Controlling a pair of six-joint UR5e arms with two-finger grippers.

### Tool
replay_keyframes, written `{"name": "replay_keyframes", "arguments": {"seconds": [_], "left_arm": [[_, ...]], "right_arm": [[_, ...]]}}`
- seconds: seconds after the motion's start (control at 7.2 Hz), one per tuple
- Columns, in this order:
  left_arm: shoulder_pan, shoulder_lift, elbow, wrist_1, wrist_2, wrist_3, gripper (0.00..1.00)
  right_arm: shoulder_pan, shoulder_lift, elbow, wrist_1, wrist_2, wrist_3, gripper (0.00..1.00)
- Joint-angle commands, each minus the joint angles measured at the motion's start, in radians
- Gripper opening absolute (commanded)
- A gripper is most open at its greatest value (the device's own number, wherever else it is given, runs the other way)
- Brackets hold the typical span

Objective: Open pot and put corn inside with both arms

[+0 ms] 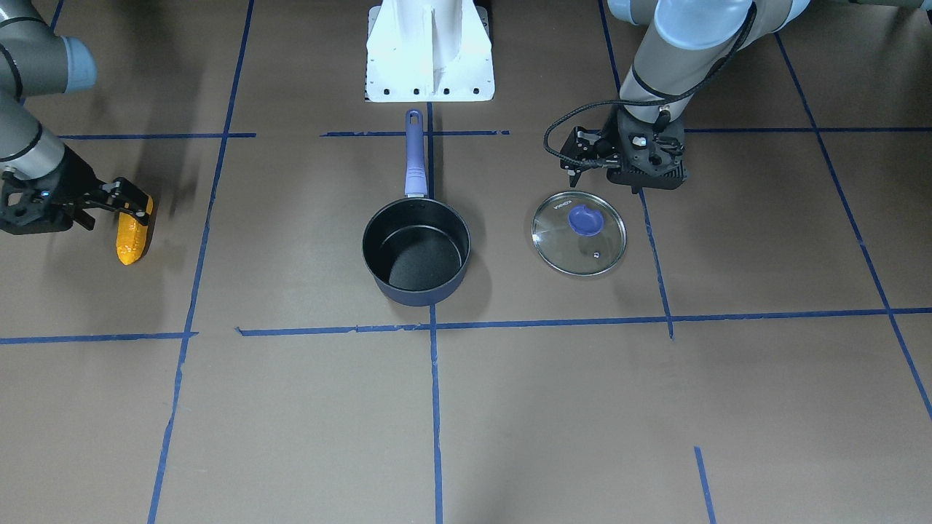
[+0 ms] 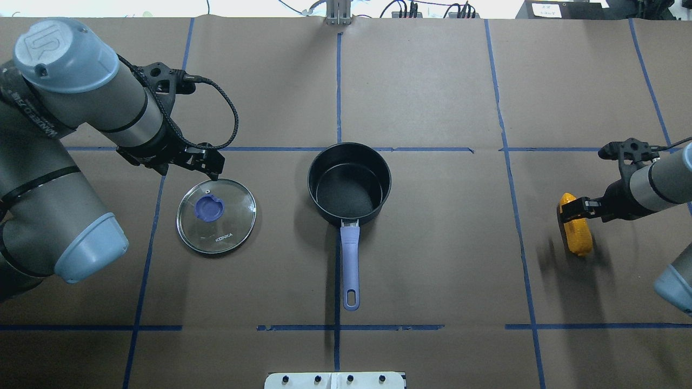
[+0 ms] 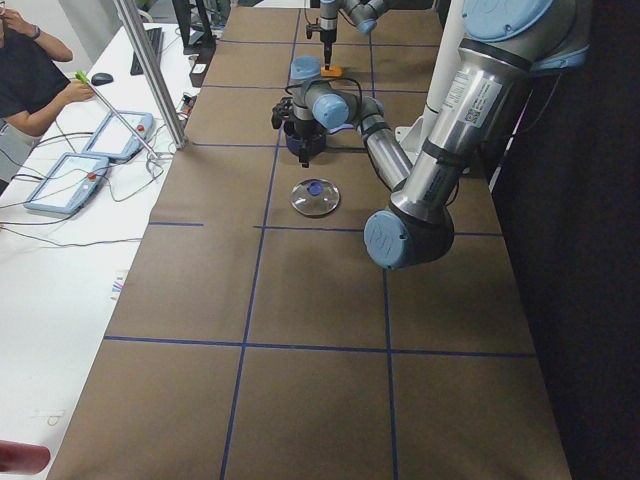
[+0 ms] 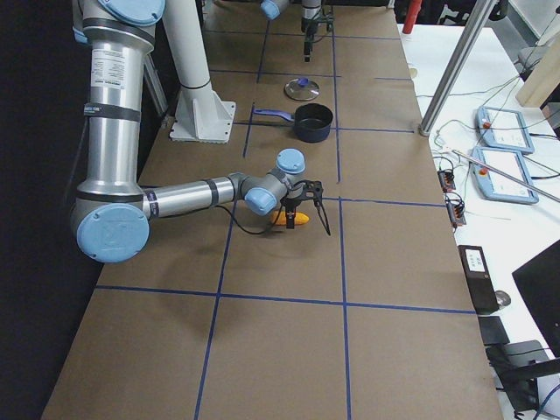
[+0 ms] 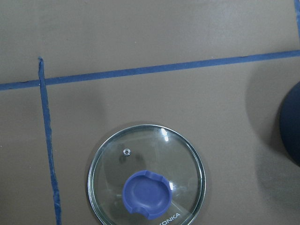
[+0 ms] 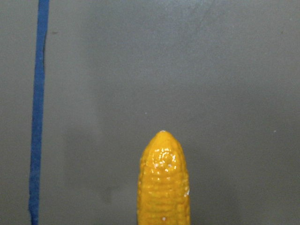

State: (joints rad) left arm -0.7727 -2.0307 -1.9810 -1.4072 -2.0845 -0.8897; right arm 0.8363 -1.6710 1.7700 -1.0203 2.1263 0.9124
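Observation:
The navy pot (image 1: 419, 295) stands open at the table's middle, empty, its purple handle (image 1: 414, 156) pointing toward the robot base. Its glass lid (image 1: 579, 233) with the purple knob lies flat on the table beside it, and shows in the overhead view (image 2: 216, 216) and the left wrist view (image 5: 146, 176). My left gripper (image 1: 580, 175) hovers just past the lid's rim, open and empty. My right gripper (image 1: 135, 207) is open just over one end of the orange-yellow corn (image 1: 132, 236), far to the pot's other side. The corn (image 6: 163, 187) lies on the table.
The white base stand (image 1: 429, 51) sits behind the pot handle. Blue tape lines (image 1: 431, 407) divide the brown table cover. An operator and control tablets (image 3: 105, 150) are on a side table past the far edge.

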Motion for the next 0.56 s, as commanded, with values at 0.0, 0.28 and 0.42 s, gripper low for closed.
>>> {"name": "replay_keyframes", "arguments": {"seconds": [0.0,0.28,0.42], "left_arm": [[-0.005,0.007,-0.019,0.001,0.000,0.000,1.00],[-0.010,0.009,-0.030,-0.001,0.000,0.000,1.00],[-0.010,0.009,-0.032,-0.001,0.000,0.000,1.00]], "right_arm": [[-0.046,-0.001,-0.021,-0.003,-0.023,-0.001,1.00],[-0.045,-0.001,-0.018,-0.004,-0.022,0.000,0.51],[-0.045,-0.001,-0.017,-0.004,-0.020,0.000,0.17]]}}
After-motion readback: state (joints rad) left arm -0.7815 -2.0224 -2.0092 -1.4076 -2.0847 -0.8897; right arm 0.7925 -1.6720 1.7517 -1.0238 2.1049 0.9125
